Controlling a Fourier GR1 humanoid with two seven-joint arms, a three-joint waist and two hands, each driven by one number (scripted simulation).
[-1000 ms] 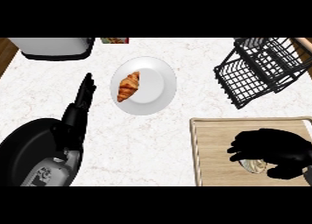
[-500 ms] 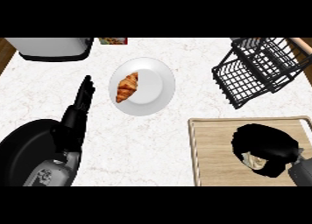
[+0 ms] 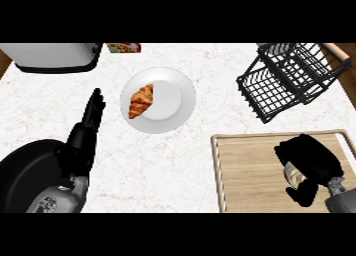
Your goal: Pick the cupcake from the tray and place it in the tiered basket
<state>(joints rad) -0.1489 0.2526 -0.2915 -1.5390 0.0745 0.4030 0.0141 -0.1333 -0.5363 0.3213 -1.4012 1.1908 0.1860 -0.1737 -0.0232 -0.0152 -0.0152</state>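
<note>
Only right hand [image 3: 311,159] curled around cupcake [image 3: 292,174]

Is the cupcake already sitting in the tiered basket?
No. The tiered basket holds nothing visible, and the right hand is curled over the cupcake on the tray.

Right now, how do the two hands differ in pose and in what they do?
The left hand hovers over the counter and the pan's edge with straight fingers, holding nothing; the right hand is over the tray with fingers curled down round the cupcake. The left hand points up toward the plate; the right hand hides most of its object. Both are black.
</note>
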